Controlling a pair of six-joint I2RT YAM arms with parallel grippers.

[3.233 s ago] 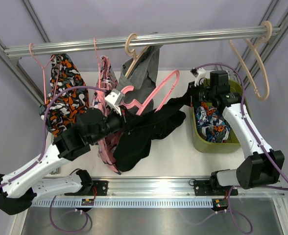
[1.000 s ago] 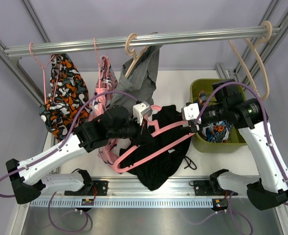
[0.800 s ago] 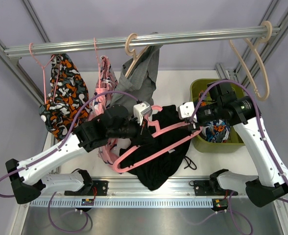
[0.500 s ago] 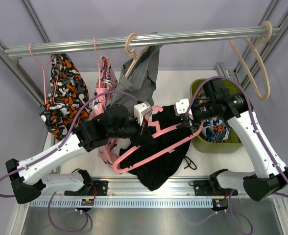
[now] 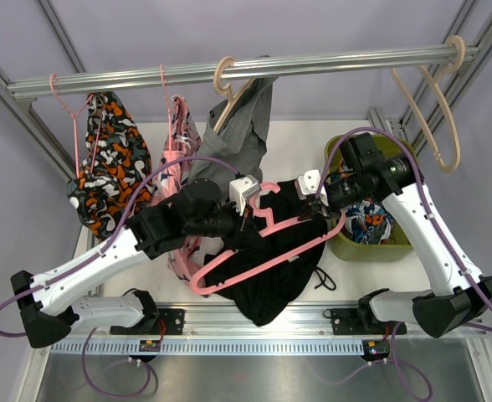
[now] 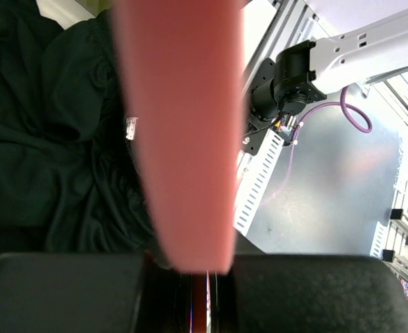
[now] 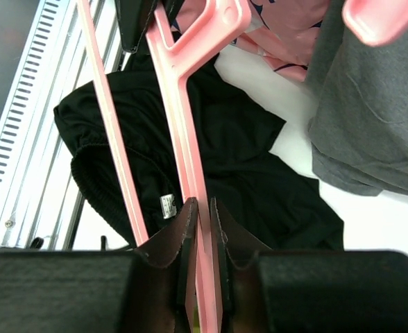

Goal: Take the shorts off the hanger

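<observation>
From the top camera I am seeing the left gripper (image 5: 250, 216) pinching a glossy pink hanger (image 5: 263, 260) near its hook. The hanger is a rigid plastic triangle, and the right gripper (image 5: 323, 209) is clamping its right shoulder. The black shorts (image 5: 271, 280) are lying crumpled in soft matte folds on the white surface (image 5: 304, 138), under and around the hanger. I cannot tell whether they are threaded on it. The grey shorts (image 5: 248, 126) are draping from a beige hanger (image 5: 226, 79) on the round metal rail (image 5: 330, 60). The patterned shorts (image 5: 108, 163) are hanging far left, and a boxy green bin (image 5: 340, 243) is sitting on the right.

Through the left wrist camera, the jaws are pressing together on a broad, blurred pink bar, with black cloth gathering in fine wrinkles on the left.

Through the right wrist camera, the jaws are nipping the hanger's thin flat arm. Beneath it the black shorts are showing a puckered elastic waistband and a small white label (image 7: 167, 206). The smooth grey shorts are hanging on the right.
</observation>
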